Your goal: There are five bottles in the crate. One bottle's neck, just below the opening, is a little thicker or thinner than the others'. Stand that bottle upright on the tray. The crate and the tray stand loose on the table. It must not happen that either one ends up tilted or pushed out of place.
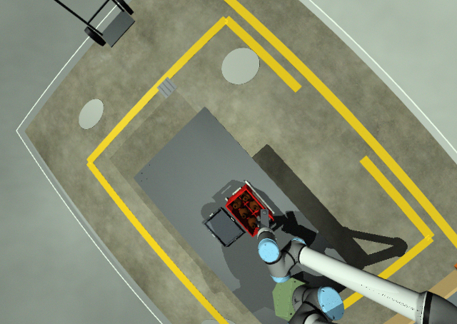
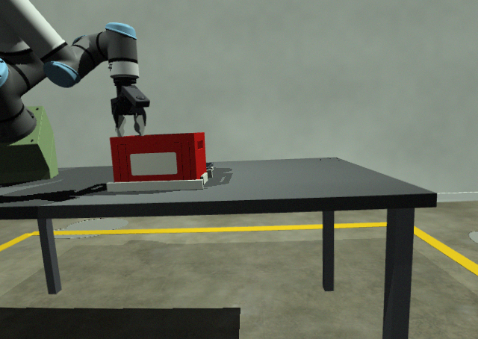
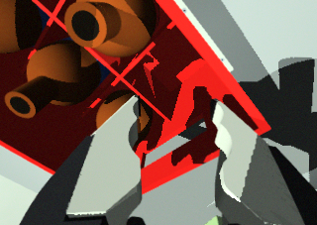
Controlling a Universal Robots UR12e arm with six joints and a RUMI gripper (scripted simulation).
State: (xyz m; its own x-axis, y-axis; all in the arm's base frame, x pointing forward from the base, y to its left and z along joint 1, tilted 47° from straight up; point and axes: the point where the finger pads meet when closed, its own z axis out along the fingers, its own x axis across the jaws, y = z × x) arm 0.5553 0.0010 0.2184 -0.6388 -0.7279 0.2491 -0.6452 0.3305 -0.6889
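Observation:
The red crate (image 1: 250, 210) stands on the dark table and holds several brown bottles (image 1: 242, 205) upright in its cells. In the wrist view I see two bottle mouths from above (image 3: 89, 22) (image 3: 22, 103), and a third bottle (image 3: 115, 109) is partly hidden behind my left finger. My gripper (image 2: 130, 128) hangs just above the crate's rim (image 2: 157, 157) at the end nearest the arm, pointing down. Its fingers stand partly apart over a corner cell with nothing between them. The dark tray (image 1: 223, 226) lies right beside the crate, empty.
A white strip (image 2: 154, 184) lies along the crate's base on the near side. The green robot base (image 2: 27, 150) stands at the table's left end. The table top stretches on to the right (image 2: 308, 181).

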